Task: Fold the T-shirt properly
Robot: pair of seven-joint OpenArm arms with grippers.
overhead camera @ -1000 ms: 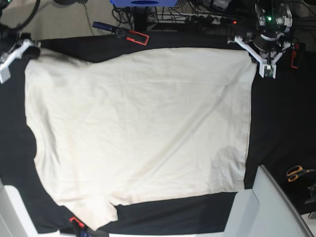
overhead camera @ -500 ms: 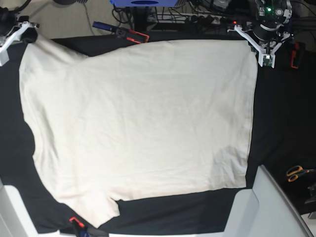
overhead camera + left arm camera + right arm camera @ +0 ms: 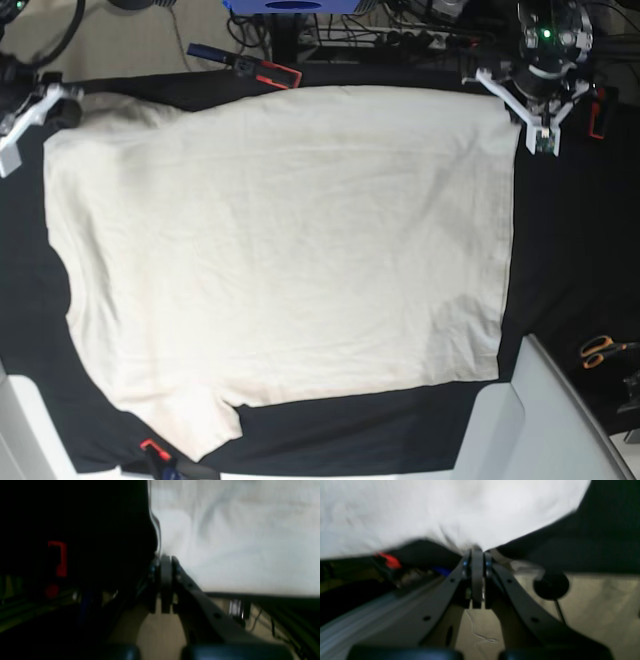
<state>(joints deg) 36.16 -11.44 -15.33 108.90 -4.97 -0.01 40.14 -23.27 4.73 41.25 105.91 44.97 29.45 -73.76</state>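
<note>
The T-shirt (image 3: 280,260) lies spread flat on the table cloth (image 3: 570,260), covering most of it. In the base view the right gripper (image 3: 62,100) sits at the T-shirt's far left corner, pinching a sleeve tip, and the left gripper (image 3: 512,112) pinches its far right corner. A clamp (image 3: 262,68) lies just behind the T-shirt's far edge. Another clamp (image 3: 158,455) lies just before the near sleeve. Scissors (image 3: 603,350) lie well right of the T-shirt, near its front corner.

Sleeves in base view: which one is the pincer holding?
The far sleeve, top left in the base view: the right pincer is shut on its tip. The near sleeve, by the bottom edge, lies flat and untouched.
</note>
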